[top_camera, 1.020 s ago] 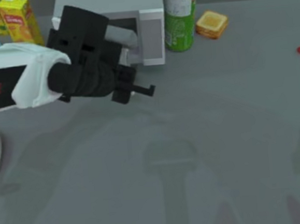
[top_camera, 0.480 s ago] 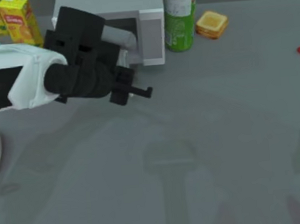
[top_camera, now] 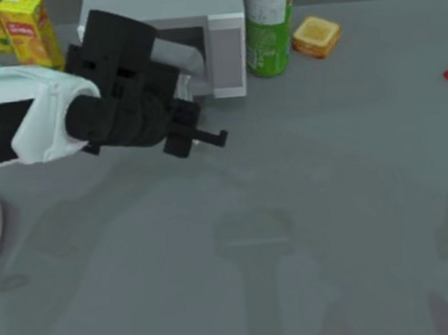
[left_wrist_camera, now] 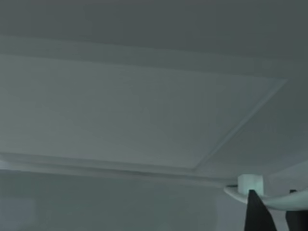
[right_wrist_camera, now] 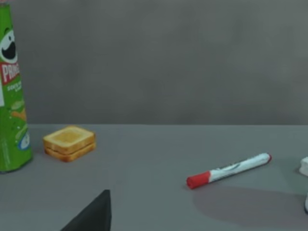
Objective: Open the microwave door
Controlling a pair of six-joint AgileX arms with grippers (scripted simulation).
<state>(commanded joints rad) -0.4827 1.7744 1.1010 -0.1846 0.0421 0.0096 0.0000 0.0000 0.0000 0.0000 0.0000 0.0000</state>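
We've got the microwave [top_camera: 197, 18] at the far edge of the tabletop [top_camera: 328, 206], its microwave door [left_wrist_camera: 134, 115] swung part open. From above our left arm hides most of the door; the left wrist view fills with its pale panel instead. Our left claw [top_camera: 206, 134] sits just in front of the microwave; how wide it gapes we can't tell. Right of the microwave stands a green can [top_camera: 269, 24], then toast [top_camera: 316, 36], then a red marker [right_wrist_camera: 228, 171]. Of the right claw [right_wrist_camera: 91, 214] we see one dark tip.
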